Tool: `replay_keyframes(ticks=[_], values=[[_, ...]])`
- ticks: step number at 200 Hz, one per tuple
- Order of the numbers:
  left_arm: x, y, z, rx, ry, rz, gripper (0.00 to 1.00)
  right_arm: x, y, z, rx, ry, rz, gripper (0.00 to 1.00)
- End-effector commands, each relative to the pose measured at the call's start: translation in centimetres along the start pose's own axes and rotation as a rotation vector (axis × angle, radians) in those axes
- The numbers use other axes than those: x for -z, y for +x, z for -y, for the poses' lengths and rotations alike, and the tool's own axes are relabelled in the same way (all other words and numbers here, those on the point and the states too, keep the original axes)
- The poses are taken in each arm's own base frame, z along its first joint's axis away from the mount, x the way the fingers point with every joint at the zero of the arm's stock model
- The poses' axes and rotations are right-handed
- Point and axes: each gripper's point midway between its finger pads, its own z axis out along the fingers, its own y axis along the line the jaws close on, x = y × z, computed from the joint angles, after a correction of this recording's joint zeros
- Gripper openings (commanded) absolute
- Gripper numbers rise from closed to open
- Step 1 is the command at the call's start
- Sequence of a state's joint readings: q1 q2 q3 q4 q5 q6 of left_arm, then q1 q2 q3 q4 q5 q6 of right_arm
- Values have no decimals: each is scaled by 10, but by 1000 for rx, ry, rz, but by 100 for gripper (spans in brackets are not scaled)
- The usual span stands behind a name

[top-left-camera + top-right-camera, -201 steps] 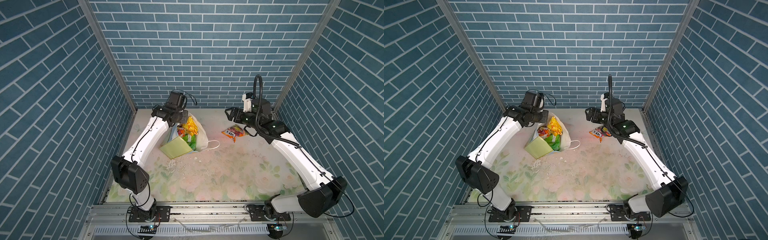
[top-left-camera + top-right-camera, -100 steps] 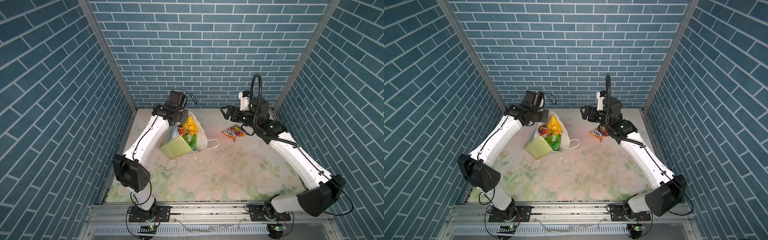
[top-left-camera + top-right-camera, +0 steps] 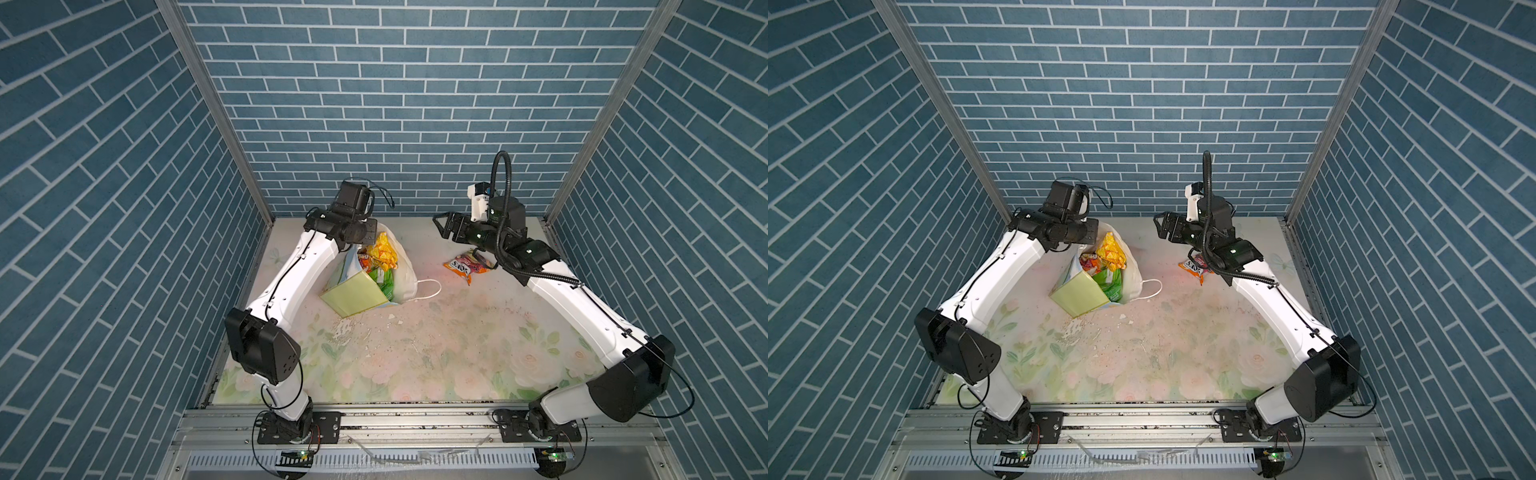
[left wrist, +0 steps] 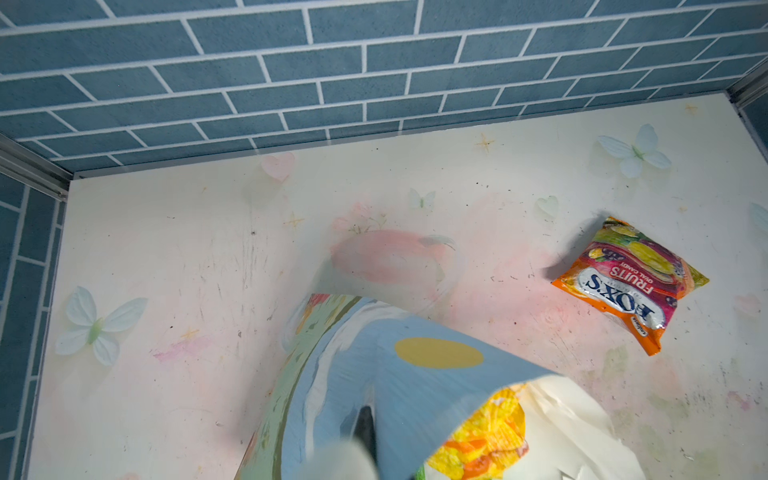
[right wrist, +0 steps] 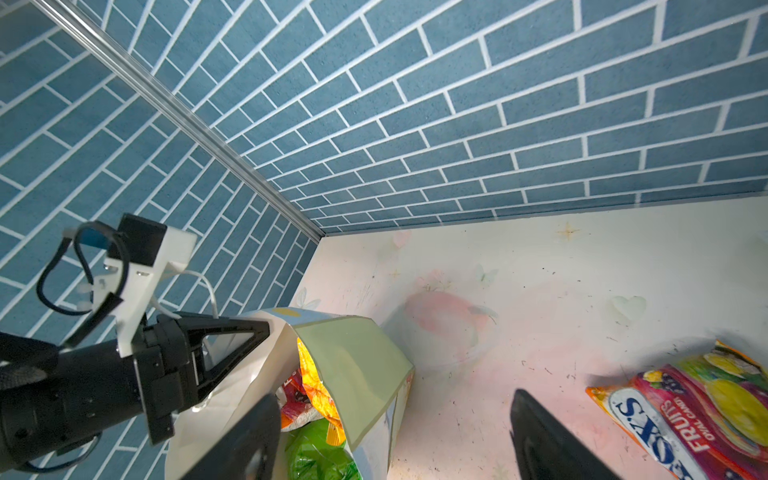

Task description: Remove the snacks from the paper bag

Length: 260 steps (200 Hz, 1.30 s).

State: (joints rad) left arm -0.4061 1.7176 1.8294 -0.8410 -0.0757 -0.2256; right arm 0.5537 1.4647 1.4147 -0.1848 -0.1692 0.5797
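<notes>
Clamping, left gripper (image 3: 372, 233): squeezed tight on the bag rim, at the 12 o'clock end of the bag mouth; same pinch plain in right wrist view, left gripper (image 5: 253, 332) biting the white inner edge.
Right gripper (image 3: 439, 226): spread wide, nothing between the jaws; off the table at 1 o'clock, aimed toward 9 o'clock; apart from bag and from loose packet.
Bag (image 3: 353, 291): at 10 to 11 o'clock of table (image 3: 415, 353); standing tilted, mouth up, rim crumpled; pale green narrow side facing 7 o'clock; white inside showing at 3 o'clock side; blue painted face with yellow oval close up in left wrist view, bag (image 4: 395, 390).
Handle (image 3: 429, 288): white cord loop, lying on table at 3 o'clock of bag.
Yellow packet (image 3: 384, 254): inside bag, topmost, poking up at the rim.
Green packet (image 3: 384, 283): inside bag, lower down, at 6 o'clock of yellow packet.
Red packet (image 3: 365, 261): inside bag, mostly hidden, at 9 o'clock of yellow packet; print unreadable.
FOX'S packet (image 3: 467, 264): out of bag, flat on table at 1 o'clock; at 3 o'clock of bag, well apart; orange edges, pink and purple print; at 5 o'clock of right gripper, not touched; partly behind right arm in a top view, FOX'S packet (image 3: 1191, 267).
Bag contents deeper down: hidden, count not tellable.
</notes>
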Motion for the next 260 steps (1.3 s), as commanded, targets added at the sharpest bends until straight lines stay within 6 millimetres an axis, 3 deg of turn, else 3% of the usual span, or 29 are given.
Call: replay_keyframes(ticks=[1, 51, 144, 206, 260], values=[[3, -24, 10, 25, 49, 83, 0, -2, 0, -21, 17, -78, 31, 85], [-5, -25, 16, 20, 59, 71, 0, -16, 31, -50, 51, -129, -59, 84], [-6, -31, 23, 14, 69, 87, 0, -20, 74, -97, 121, -236, -151, 74], [-5, -30, 25, -26, 49, 102, 0, -33, 118, -112, 155, -251, -245, 62], [4, -30, 33, -28, 95, 161, 0, -44, 130, -94, 162, -141, -244, 55]])
